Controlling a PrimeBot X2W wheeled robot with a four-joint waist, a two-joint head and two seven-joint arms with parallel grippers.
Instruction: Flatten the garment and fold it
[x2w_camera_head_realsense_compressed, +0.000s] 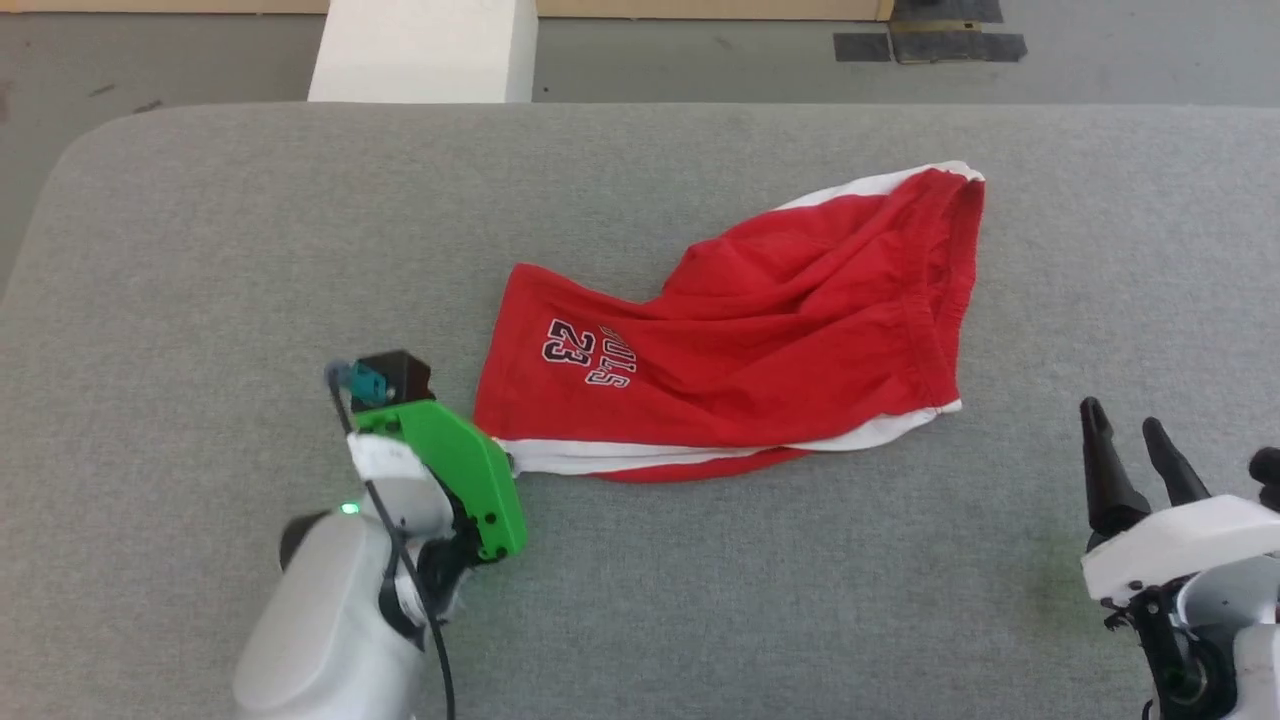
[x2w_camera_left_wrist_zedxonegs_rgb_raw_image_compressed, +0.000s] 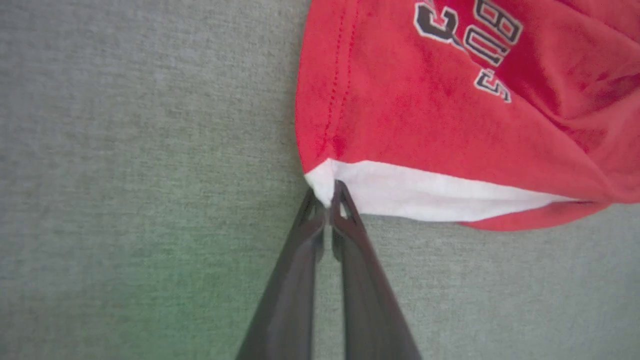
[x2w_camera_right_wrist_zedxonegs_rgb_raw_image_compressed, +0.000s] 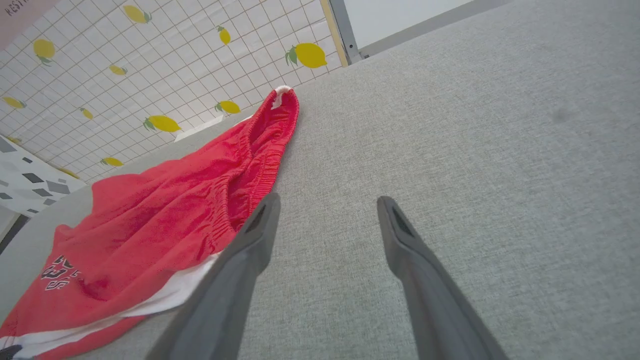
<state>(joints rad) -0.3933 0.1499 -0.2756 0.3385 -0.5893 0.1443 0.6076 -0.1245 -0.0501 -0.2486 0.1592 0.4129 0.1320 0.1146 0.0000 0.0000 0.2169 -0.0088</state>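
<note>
The left claw (x2w_camera_left_wrist_zedxonegs_rgb_raw_image_compressed: 327, 200) pinches the garment (x2w_camera_head_realsense_compressed: 760, 340) at its white hem corner; right claw (x2w_camera_head_realsense_compressed: 1120, 415) gapes near the waistband; best drag low and steadily outward.

The dark two-fingered left gripper (x2w_camera_left_wrist_zedxonegs_rgb_raw_image_compressed: 327, 199) is pressed shut at its tips; the right gripper (x2w_camera_right_wrist_zedxonegs_rgb_raw_image_compressed: 328, 200) is held wide open.

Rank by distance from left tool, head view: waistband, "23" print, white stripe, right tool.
1. White stripe: pinched at its corner.
2. "23" print: on the leg.
3. Waistband: far right end.
4. Right tool: lower right, open.
</note>
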